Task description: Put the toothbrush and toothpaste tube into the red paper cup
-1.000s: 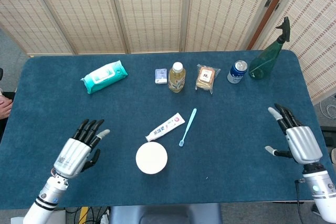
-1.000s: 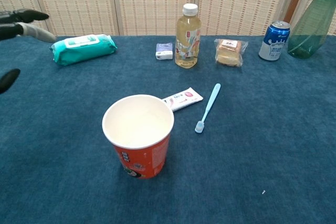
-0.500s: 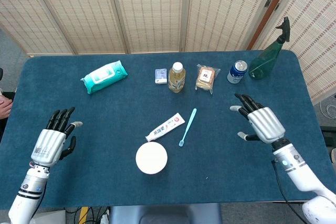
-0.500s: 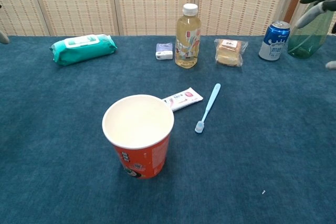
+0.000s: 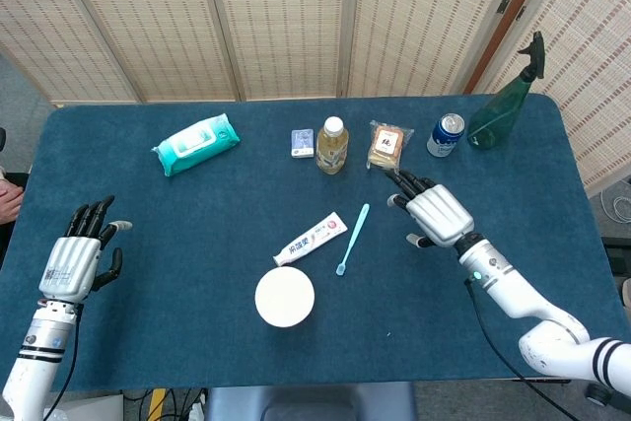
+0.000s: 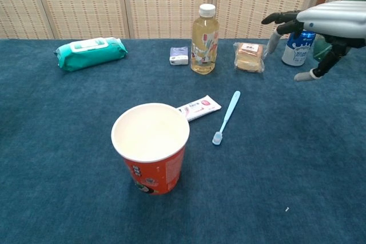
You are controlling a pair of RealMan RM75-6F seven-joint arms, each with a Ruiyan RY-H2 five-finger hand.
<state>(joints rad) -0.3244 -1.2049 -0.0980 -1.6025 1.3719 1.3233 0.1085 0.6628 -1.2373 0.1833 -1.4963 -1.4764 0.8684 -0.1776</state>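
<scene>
Head view: right robot hand (image 5: 437, 216) released beside toothbrush (image 5: 352, 239); left robot hand (image 5: 71, 265) released too

Just behind the red paper cup (image 6: 151, 151), a white toothpaste tube (image 6: 198, 107) lies on the table; a light-blue plastic toothbrush (image 6: 226, 116) lies farther right.

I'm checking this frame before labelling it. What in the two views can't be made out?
- Left hand: shows in the head view only; the chest view's left edge cuts it off.
- White and pink toothpaste tube: in the chest view the red paper cup hides its near end.
- Small white and purple box: its print is too small to read in either view.
- Dark green spray bottle: in the chest view the right hand and the frame edge hide most of it.
</scene>
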